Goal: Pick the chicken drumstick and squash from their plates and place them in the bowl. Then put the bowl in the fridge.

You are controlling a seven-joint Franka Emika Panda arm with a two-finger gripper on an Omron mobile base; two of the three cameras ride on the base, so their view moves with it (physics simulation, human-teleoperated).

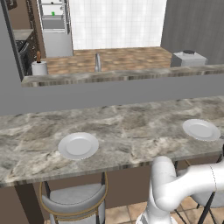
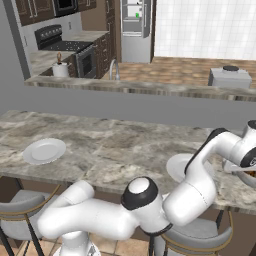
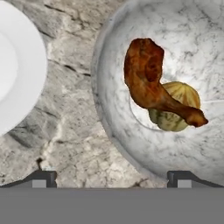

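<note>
Now our gripper, jaws wide and empty, hangs above the bowl; we judge it stiff, slick and top-heavy with drumstick and squash, best pinched at the rim.

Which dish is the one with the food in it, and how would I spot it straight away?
Start at the long marble counter with stools beneath it, and go to the end where the robot's arm reaches. There, beside a flat white plate, sits the bowl. Unlike the bare plates, it is deep-sided and marbled, holding a brown chicken drumstick lying over a yellowish squash.
</note>
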